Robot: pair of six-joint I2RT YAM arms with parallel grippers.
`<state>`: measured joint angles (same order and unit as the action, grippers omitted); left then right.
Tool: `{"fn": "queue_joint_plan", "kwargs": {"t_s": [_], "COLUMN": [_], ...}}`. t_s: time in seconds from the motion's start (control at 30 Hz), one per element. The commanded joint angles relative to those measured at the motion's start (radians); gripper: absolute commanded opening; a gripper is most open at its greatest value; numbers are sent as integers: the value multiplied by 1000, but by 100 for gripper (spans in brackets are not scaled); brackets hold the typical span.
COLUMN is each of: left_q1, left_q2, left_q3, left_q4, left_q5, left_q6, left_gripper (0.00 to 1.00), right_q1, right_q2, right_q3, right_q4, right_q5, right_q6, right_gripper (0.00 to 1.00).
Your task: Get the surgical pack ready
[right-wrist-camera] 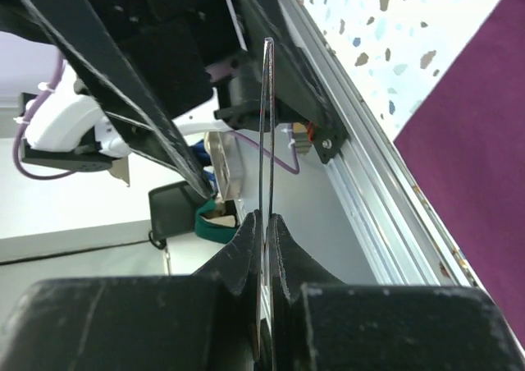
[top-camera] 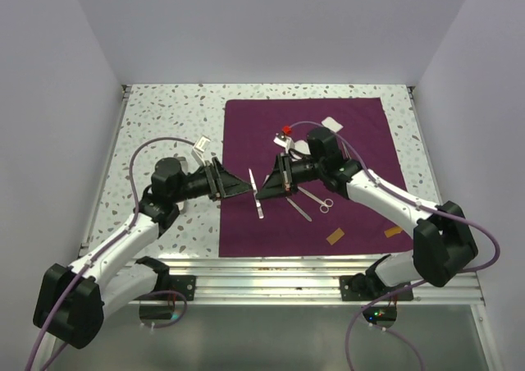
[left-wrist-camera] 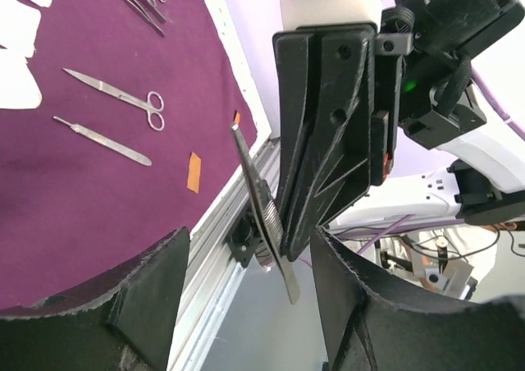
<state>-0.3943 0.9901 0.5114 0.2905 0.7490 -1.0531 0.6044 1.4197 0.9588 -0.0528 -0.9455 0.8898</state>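
Note:
A dark purple cloth [top-camera: 353, 223] lies spread on the speckled table. My right gripper [top-camera: 264, 189] hangs above the cloth's left edge, shut on thin steel forceps [top-camera: 257, 194]. In the right wrist view the forceps [right-wrist-camera: 265, 125] stick straight out of the shut right gripper [right-wrist-camera: 264, 219]. My left gripper [top-camera: 246, 186] faces it from the left and is open. In the left wrist view the forceps [left-wrist-camera: 262, 207] hang between the left gripper's [left-wrist-camera: 246, 241] fingers without touching either. Scissors [top-camera: 321, 201] and another thin steel tool [top-camera: 299, 208] lie on the cloth. White gauze [top-camera: 332, 124] lies near its far edge.
Two orange-brown tabs [top-camera: 335, 237] [top-camera: 393, 231] lie on the cloth's near part. A small white object [top-camera: 201, 148] lies on the table left of the cloth. A red-topped item [top-camera: 286, 130] sits behind the right wrist. The aluminium rail [top-camera: 279, 272] runs along the near edge.

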Motion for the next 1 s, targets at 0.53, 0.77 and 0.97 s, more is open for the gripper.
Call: {"fn": "queue_joint_plan", "kwargs": {"t_s": [0.53, 0.77, 0.97], "left_q1": [-21, 35, 86], "left_q2": [74, 155, 332], "left_q3": [-25, 401, 601], "left_q4": [290, -889, -1206], "left_q5": [-16, -550, -1053], "left_q6": [-150, 437, 561], "left_gripper": [0, 0, 0], "right_q1": [37, 11, -12], "right_q2": [51, 136, 199], "right_q3": [61, 400, 492], "right_q4": [-9, -794, -953], "right_q5": [-47, 516, 841], "right_q6": [-24, -480, -583], "right_gripper": [20, 87, 85]}}
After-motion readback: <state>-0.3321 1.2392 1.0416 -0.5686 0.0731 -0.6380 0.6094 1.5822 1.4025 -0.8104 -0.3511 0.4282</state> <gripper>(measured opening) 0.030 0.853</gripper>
